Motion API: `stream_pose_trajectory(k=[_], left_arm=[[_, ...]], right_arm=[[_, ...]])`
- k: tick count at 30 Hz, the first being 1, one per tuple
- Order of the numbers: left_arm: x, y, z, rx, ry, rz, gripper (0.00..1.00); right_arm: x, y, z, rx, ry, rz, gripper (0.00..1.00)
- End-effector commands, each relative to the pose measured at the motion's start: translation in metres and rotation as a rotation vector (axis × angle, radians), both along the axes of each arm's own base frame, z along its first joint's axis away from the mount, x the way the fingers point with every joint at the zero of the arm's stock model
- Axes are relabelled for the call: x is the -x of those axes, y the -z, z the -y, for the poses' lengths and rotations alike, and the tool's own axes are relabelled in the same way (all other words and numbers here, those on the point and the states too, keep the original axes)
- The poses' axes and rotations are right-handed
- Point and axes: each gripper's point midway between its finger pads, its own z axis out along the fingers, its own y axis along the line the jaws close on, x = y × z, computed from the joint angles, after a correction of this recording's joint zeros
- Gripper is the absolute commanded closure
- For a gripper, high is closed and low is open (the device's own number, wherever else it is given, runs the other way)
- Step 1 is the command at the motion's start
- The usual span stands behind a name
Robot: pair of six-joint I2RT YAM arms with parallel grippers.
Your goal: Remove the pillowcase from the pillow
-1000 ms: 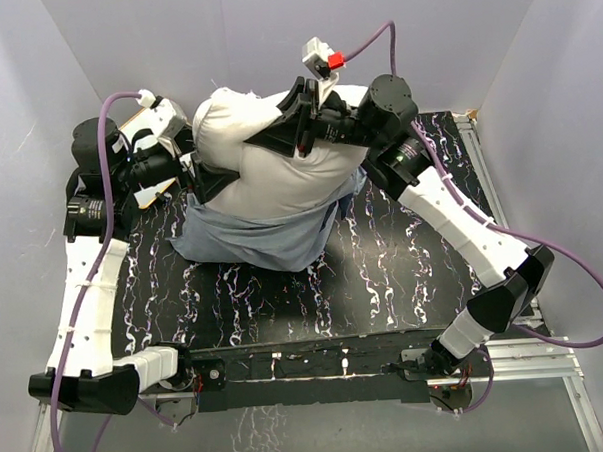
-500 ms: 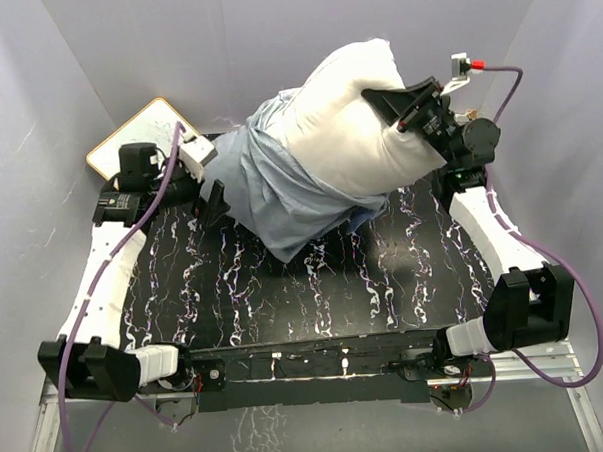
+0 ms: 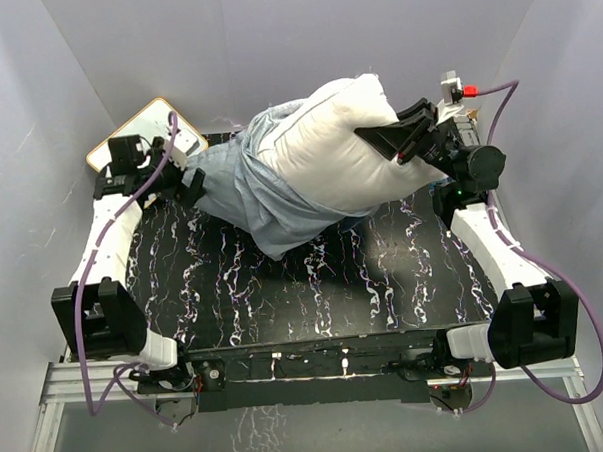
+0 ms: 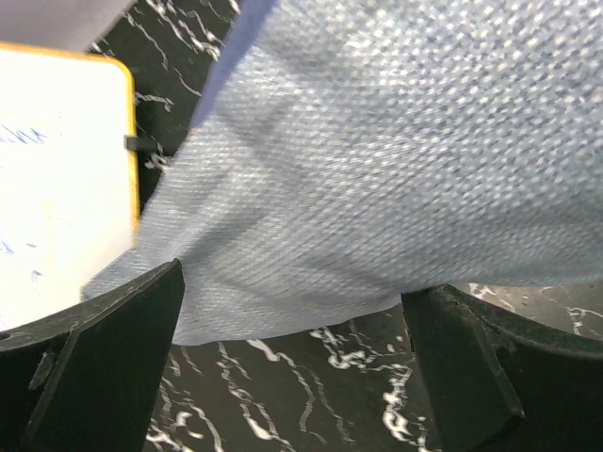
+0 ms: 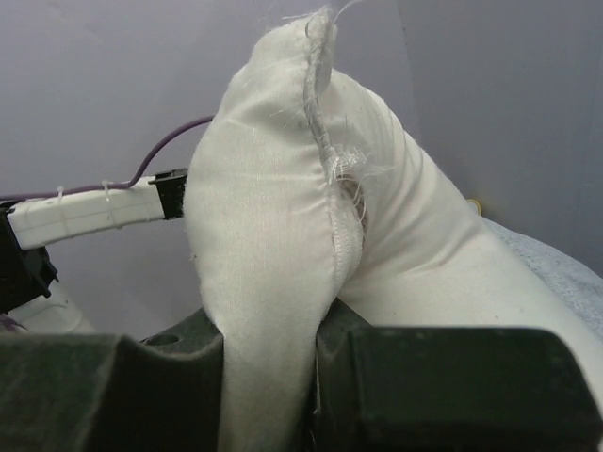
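Note:
The white pillow (image 3: 343, 144) is held up over the back right of the table, about half out of the pillowcase (image 3: 245, 188). The pillowcase shows its pale grey-blue reverse and drapes down to the left. My right gripper (image 3: 393, 142) is shut on a seamed corner of the pillow (image 5: 273, 235), pinched between its fingers (image 5: 104, 395). My left gripper (image 3: 187, 176) is open at the pillowcase's left end. In the left wrist view its fingers (image 4: 104, 358) stand wide apart, and the cloth's edge (image 4: 377, 169) hangs across their tips without being pinched.
A flat white board with an orange edge (image 3: 137, 128) leans at the back left, right behind the left gripper; it also shows in the left wrist view (image 4: 57, 169). The table (image 3: 304, 286) is black with white marbling. Grey walls close in on three sides.
The right gripper swung the pillow to the right. The left arm drew back left toward the board, and the pillowcase stretched further left off the pillow.

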Motion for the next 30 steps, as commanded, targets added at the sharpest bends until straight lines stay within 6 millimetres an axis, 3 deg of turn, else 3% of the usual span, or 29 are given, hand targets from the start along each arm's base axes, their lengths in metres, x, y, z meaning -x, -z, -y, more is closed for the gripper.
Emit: stream_pose_trajectory(k=[1,2,4,6,10,15,18,22,26,30], left_arm=[[-0.004,-0.041,-0.007,0.009,0.189,0.085,0.03],[-0.004,-0.035,-0.011,-0.01,0.235,0.055,0.03],[0.017,-0.008,-0.018,-0.032,0.309,-0.106,0.03],[0.02,0.008,-0.03,-0.057,0.333,-0.163,0.03],[0.014,0.02,-0.046,-0.039,0.309,-0.13,0.03],[0.035,0.026,-0.036,-0.035,0.432,-0.151,0.03],[0.038,0.044,-0.046,-0.105,0.46,-0.175,0.03],[0.023,0.064,-0.065,-0.232,0.443,-0.136,0.03],[-0.001,0.07,-0.075,-0.275,0.353,-0.044,0.14],[-0.006,0.06,-0.062,-0.195,0.331,0.008,0.33]], right_arm=[[0.02,-0.016,-0.001,0.009,-0.019,0.126,0.92],[0.018,-0.015,-0.001,0.001,-0.019,0.121,0.92],[0.018,-0.015,0.0,-0.024,-0.033,0.126,0.92],[0.023,-0.014,0.0,-0.038,-0.07,0.142,0.92],[0.03,-0.008,-0.002,-0.043,-0.129,0.14,0.92],[0.024,-0.008,-0.002,-0.028,-0.102,0.13,0.92],[0.02,-0.009,-0.002,-0.011,-0.088,0.129,0.92],[0.022,-0.016,-0.003,-0.009,-0.107,0.137,0.92],[0.027,-0.022,-0.002,-0.011,-0.118,0.146,0.92],[0.027,-0.023,-0.002,-0.023,-0.127,0.124,0.92]])
